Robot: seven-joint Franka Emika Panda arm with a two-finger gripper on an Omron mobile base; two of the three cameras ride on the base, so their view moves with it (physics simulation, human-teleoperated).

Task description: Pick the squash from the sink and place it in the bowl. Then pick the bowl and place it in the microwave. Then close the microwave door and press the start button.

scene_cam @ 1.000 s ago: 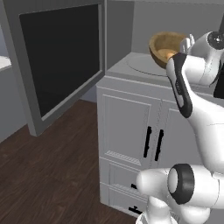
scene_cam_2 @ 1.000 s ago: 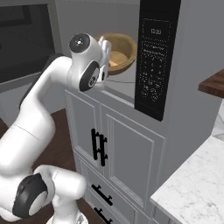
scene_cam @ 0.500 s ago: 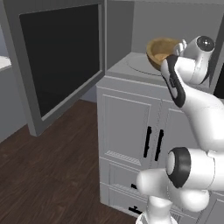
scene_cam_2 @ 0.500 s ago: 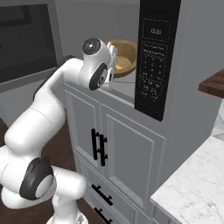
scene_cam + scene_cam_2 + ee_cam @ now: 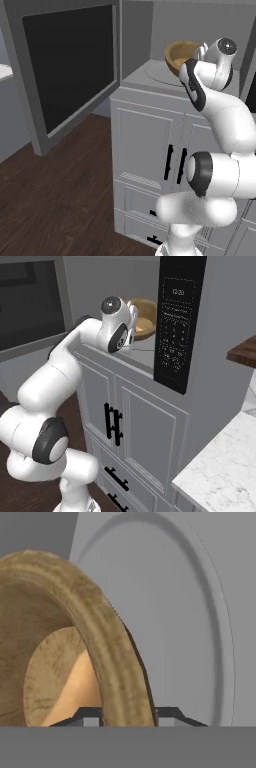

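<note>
Over the last second the arm has reached further forward, and the bowl point(image 5: 181, 56) has travelled with it deeper into the microwave point(image 5: 150, 351) cavity; it now hangs above the pale turntable point(image 5: 170, 612) rather than at the opening.

Hand view: the claw point(image 5: 127, 714) is clamped on the bowl's rim, one dark tip showing on each side of the wooden wall. The squash point(image 5: 75, 692) lies inside the bowl, its pale flank visible against the bottom.

Right base view: the bowl sits just left of the black control panel point(image 5: 177, 321), tilted, partly hidden by the wrist.

The microwave door point(image 5: 65, 65) stands wide open to the left, well apart from the arm.

Judgement: transport into the microwave is nearly done. Whether the bowl touches the turntable cannot be told. Remaining: lower, release, withdraw, shut the door, press start.
</note>
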